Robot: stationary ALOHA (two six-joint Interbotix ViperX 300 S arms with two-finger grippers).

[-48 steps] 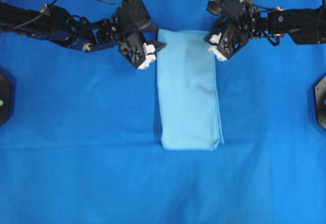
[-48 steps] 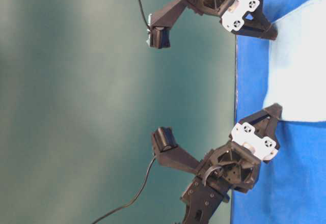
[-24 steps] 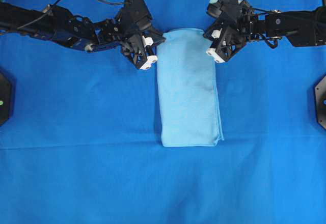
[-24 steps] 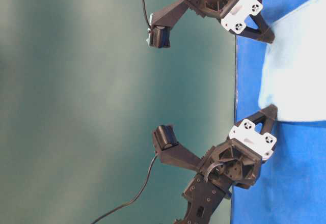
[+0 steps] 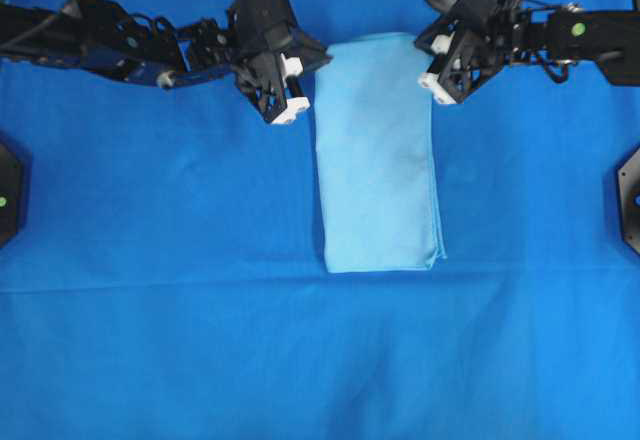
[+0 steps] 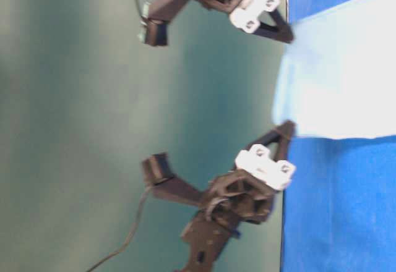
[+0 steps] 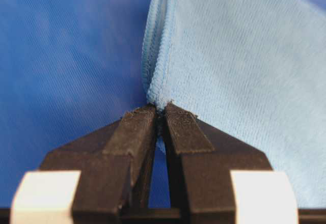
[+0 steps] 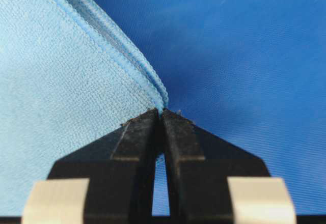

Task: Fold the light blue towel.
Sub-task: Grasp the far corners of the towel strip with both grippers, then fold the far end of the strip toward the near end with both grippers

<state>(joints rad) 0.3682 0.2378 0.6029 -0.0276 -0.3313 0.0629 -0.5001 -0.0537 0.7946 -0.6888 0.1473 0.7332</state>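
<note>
The pale sky-blue microfibre towel point(image 5: 378, 155), already folded into a long narrow strip, is seen lying down the middle of the royal-blue cloth-covered tabletop point(image 5: 160, 290), its long axis running from 12 to 6 o'clock in the overhead view. The near short end rests flat towards 6 o'clock.

Change noted over the last second: both tools were open beside the far corners of the strip; both are now closed. The left tool point(image 7: 159, 113) is seen in its wrist view pinched narrow on the stitched hem of the towel's 11 o'clock corner, cloth caught between the black tips. The right tool point(image 8: 160, 114) is likewise clamped on the layered hem at the 1 o'clock corner. In the overhead view the far edge has shifted towards 12 o'clock, and in the table-level view that end appears raised off the tabletop.

Judgement: the grasp of the far end is made and the lift begun. The next fold likely calls for carrying both corners together towards 6 o'clock, onto the near end. Risk: all layers may not be caught, so a lower layer could trail.
</note>
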